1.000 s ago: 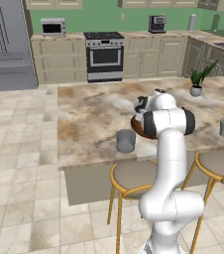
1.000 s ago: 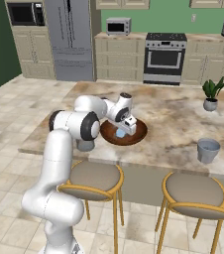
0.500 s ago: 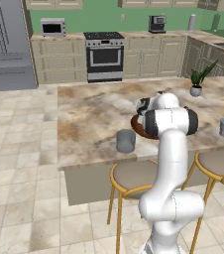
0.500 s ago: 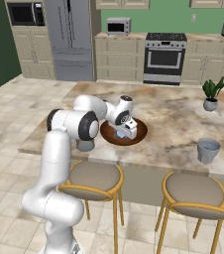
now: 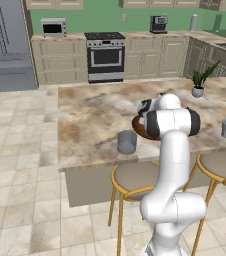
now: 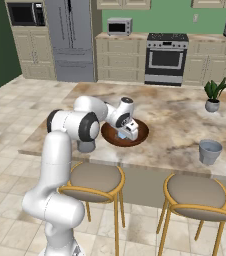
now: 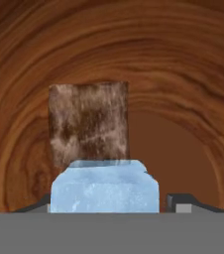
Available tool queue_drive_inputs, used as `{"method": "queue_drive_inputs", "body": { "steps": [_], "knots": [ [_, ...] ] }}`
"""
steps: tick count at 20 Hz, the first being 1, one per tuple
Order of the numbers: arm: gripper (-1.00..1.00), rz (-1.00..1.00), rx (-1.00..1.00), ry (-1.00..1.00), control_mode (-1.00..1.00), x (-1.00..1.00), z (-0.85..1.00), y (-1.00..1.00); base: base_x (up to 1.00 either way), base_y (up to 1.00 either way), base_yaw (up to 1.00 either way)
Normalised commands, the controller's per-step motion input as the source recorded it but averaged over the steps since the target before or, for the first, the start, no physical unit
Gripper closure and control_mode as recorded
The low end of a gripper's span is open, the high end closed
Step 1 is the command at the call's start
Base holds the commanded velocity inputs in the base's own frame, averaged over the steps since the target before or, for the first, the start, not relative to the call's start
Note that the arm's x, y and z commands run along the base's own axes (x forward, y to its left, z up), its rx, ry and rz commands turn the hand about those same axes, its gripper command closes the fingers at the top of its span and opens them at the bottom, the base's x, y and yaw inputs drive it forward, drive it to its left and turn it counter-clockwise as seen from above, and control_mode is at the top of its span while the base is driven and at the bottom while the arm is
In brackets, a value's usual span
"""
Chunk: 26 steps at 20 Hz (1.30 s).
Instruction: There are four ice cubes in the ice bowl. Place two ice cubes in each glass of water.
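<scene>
Reaching down into the bowl (image 6: 141, 136), the gripper (image 6: 127, 136) sits low over the reddish-brown wood, near the middle of the counter (image 5: 90, 115). Seen from the hand, one ice cube (image 7: 105, 187) lies between the two finger tips (image 7: 182, 203), with the bowl's wood grain all around it. The jaws stand apart on either side of the cube; whether they press on it cannot be told. One glass (image 5: 127, 142) stands on the counter just left of the bowl, near the front edge. The other glass (image 6: 209, 151) stands well apart to the right, also near the front edge. Beyond it, a potted plant (image 6: 213, 95) stands at the counter's far side.
</scene>
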Motion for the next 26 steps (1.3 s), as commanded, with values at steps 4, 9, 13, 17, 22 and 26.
{"method": "queue_drive_inputs", "body": {
  "steps": [4, 9, 13, 17, 22, 26],
  "knots": [
    [1.00, -0.02, 0.00, -0.03, -1.00, 0.00, -0.53, 0.00, 0.00, 0.00, 0.00],
    [1.00, -0.01, 0.00, -0.02, -1.00, 0.00, -0.43, 0.01, 0.00, 0.00, 0.00],
    [1.00, 0.00, 0.00, -0.09, -1.00, -0.04, 0.11, 0.00, 0.00, 0.00, 0.00],
    [1.00, 0.00, 0.00, -0.18, -1.00, -0.23, 0.61, 0.00, 0.00, 0.00, 0.00],
    [1.00, -0.07, 0.00, -0.08, -1.00, -0.47, 0.77, -0.03, 0.00, 0.00, 0.00],
    [1.00, -0.30, 0.00, 0.00, -1.00, -0.98, 0.25, -0.42, 0.00, 0.00, 0.00]
  ]
}}
